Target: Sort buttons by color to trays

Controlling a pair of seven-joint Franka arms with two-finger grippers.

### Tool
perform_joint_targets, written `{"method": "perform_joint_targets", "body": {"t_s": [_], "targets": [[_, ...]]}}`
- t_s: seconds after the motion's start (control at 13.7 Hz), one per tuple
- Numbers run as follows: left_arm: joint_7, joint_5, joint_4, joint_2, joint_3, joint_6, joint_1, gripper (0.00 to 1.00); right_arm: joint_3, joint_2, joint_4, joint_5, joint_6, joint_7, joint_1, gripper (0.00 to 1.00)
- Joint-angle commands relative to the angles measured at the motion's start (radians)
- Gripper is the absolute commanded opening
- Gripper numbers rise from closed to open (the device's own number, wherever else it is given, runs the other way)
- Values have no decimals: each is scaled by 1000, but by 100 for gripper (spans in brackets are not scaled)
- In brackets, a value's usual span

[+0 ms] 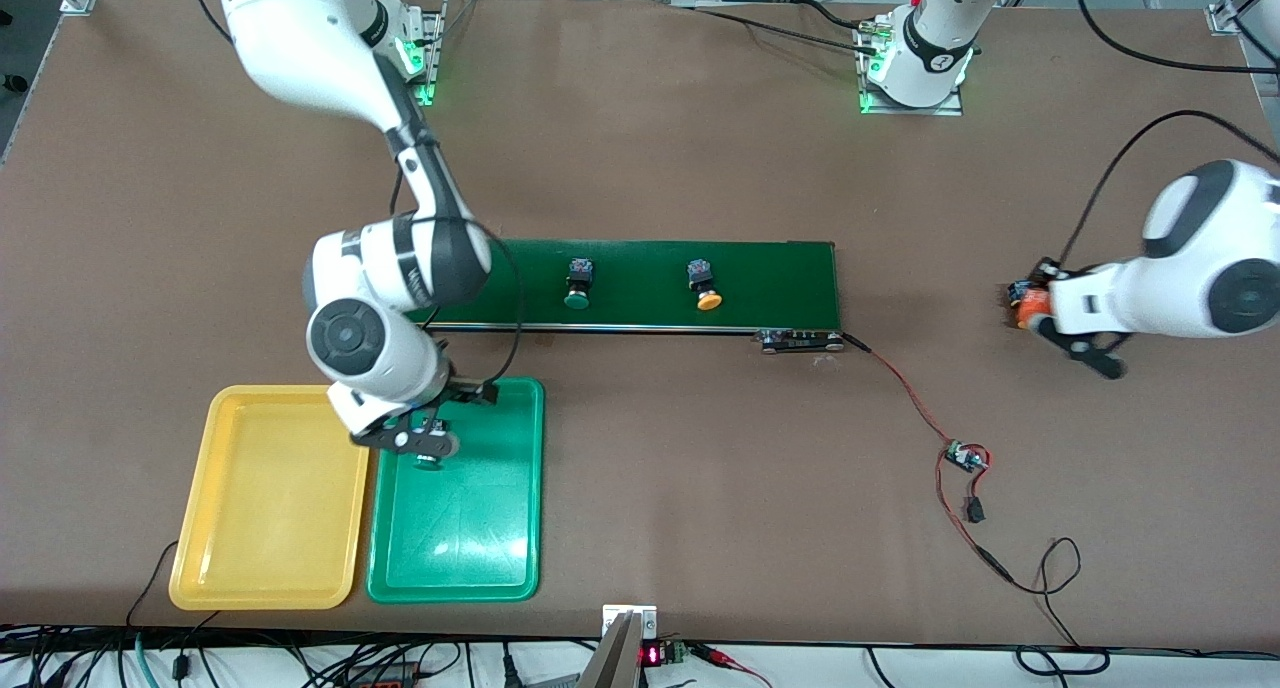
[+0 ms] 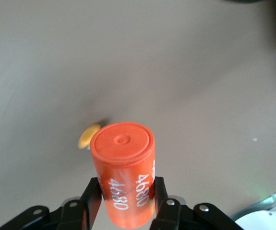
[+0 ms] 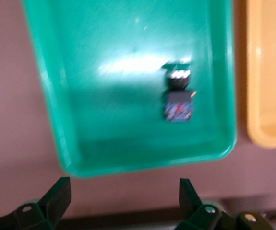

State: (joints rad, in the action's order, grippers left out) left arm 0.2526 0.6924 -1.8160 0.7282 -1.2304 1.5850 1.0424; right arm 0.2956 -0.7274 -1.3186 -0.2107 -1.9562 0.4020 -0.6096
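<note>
The right gripper [image 1: 425,446] hangs over the green tray [image 1: 460,558], jaws released wide, a green button [image 3: 177,98] lying in the tray below. Best to lift straight up, so the fingers clear the button. Both trays, the yellow tray [image 1: 265,558] beside it, are smooth, glossy, shallow plastic with rounded corners. Farther off, on the belt [image 1: 790,283], a green-capped button [image 1: 578,283] and a yellow-capped button [image 1: 704,286] wait. The left gripper [image 2: 128,203] is clenched on an orange cylinder [image 2: 126,170] over the table's left-arm end, a yellow cap [image 2: 88,136] below it.

white "4680" twice, orange cylinder [image 2: 123,172]
</note>
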Motion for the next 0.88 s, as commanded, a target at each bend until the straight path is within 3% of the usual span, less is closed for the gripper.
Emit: {"method": "perform_joint_targets", "body": {"t_s": [0.0,0.29,0.58,0.8], "targets": [[97,-25,20,19,3,-19,-111,26,-3,132,-164,-48,-20,20,-67,100],[100,-59,20,25,8,42,-344,22,-3,230,-296,-50,-48,20,-153,100],[256,-59,8,73,9,136,-375,23,-1,237,-385,-56,-171,165,-278,100],[266,-60,1,77,37,158,-476,23,-1,232,-427,-56,-196,184,-308,100]]}}
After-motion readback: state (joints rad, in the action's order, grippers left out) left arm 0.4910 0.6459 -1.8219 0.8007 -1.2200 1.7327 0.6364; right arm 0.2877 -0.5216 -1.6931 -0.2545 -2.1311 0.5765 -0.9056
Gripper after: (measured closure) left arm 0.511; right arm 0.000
